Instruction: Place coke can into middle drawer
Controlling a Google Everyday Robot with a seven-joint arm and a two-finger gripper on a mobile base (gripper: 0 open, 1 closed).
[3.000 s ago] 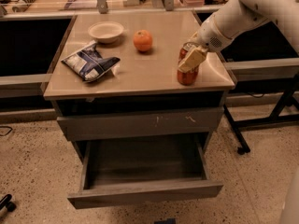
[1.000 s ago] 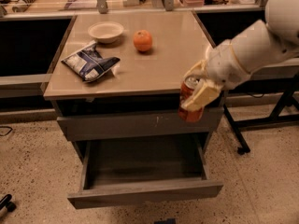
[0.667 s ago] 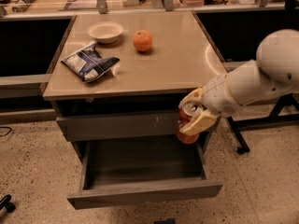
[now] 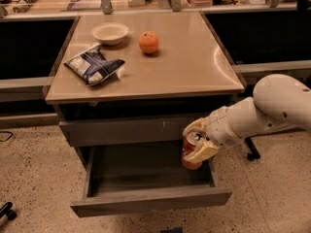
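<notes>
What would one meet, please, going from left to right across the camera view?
First the chip bag → orange → coke can, held in the gripper over the right end of the open middle drawer.

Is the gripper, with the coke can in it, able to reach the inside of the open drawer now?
Probably yes. The gripper is shut on the coke can at the right end of the open drawer, above its floor, and nothing visible lies between them.

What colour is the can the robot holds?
Red with a silver top, in the camera view; the pincer holds the small red can over the open grey drawer.
</notes>
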